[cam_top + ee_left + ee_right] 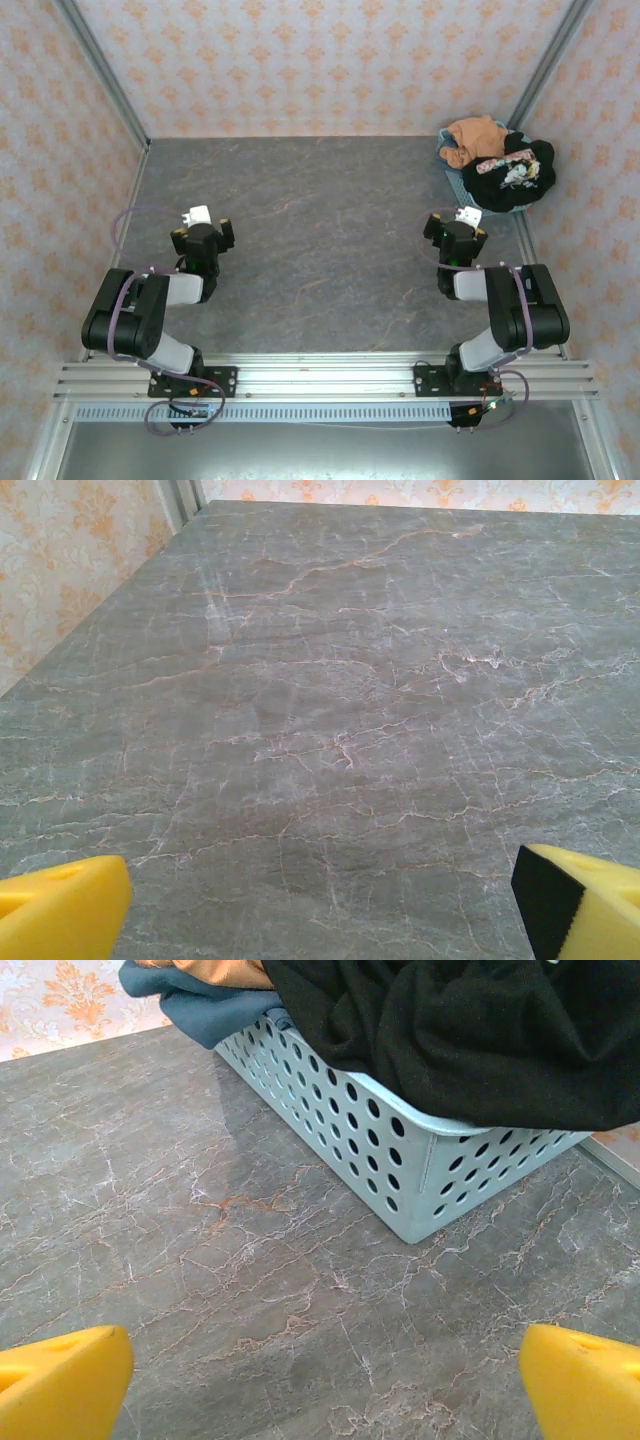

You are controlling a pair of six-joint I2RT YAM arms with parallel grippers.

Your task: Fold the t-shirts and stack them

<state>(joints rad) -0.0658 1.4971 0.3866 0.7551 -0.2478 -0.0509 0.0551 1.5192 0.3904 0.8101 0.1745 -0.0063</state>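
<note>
Two t-shirts lie bunched in a light-blue basket at the far right of the table: a black one with pink floral print and an orange-brown one. In the right wrist view the black shirt spills over the perforated basket wall, with a sliver of the orange-brown shirt behind it. My right gripper is open just short of the basket, nothing between its yellow fingers. Left of centre, my left gripper hovers open over bare tabletop, yellow fingers wide apart.
A dark blue-grey cloth also hangs over the basket's far rim. The marbled grey table is bounded by patterned walls with metal corner posts. Both arm bases stand on the rail at the near edge.
</note>
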